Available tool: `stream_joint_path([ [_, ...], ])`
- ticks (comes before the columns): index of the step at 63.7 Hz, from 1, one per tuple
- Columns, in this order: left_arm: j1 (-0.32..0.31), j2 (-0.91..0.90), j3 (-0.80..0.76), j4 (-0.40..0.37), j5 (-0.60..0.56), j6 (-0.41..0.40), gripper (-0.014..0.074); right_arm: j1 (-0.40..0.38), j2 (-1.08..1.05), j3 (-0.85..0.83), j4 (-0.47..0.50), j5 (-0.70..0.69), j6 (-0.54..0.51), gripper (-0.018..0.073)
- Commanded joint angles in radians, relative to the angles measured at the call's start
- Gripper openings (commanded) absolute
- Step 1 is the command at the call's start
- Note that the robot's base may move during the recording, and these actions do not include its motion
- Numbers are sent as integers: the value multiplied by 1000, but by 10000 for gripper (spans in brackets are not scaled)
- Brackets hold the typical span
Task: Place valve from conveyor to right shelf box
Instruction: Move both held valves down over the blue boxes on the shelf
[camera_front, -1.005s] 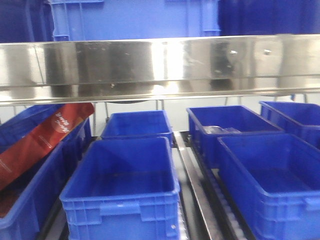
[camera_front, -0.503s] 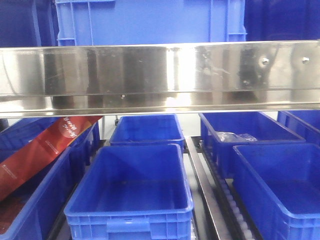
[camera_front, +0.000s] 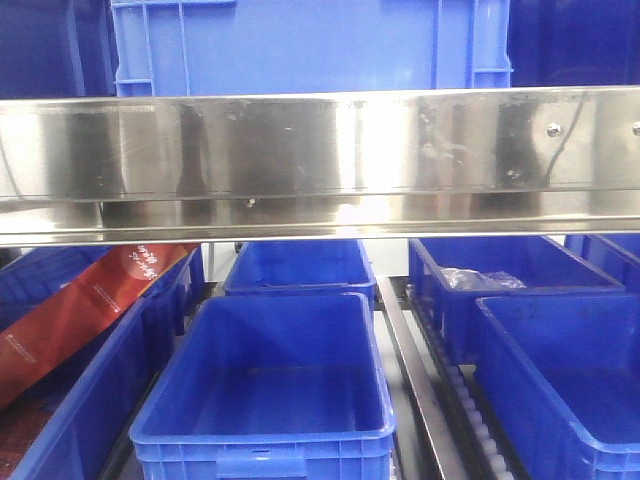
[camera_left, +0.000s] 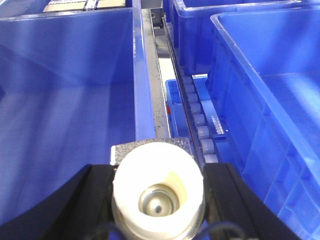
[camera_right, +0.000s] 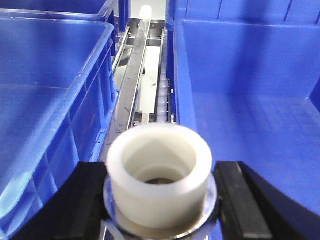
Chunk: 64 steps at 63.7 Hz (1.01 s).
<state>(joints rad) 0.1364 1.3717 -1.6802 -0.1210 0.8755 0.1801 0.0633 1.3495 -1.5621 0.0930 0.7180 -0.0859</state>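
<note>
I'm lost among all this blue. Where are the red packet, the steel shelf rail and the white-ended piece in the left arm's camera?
red packet (camera_front: 85, 308): front view, middle of its face.
steel shelf rail (camera_front: 320, 150): front view, centre of its shiny front.
valve (camera_left: 158, 202): left wrist view, silver core inside its pale base.

Just ahead of the left fingers (camera_left: 70, 205) a row of white rollers (camera_left: 198, 120) runs beside a blue crate (camera_left: 65, 90), while in the front view a steel shelf beam (camera_front: 320, 150) crosses above a leaning red pouch (camera_front: 90, 300) and a clear plastic bag (camera_front: 480, 278).
</note>
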Motion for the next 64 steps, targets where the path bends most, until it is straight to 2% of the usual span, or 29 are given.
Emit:
stream_joint_path([
  [1, -3, -12, -10, -10, -57, -7, -111, 2, -16, -20, -10, -79, -9, -154],
  [64, -3, -12, -10, -10, -57, -7, -111, 2, -16, -20, -10, -101, -9, -154],
])
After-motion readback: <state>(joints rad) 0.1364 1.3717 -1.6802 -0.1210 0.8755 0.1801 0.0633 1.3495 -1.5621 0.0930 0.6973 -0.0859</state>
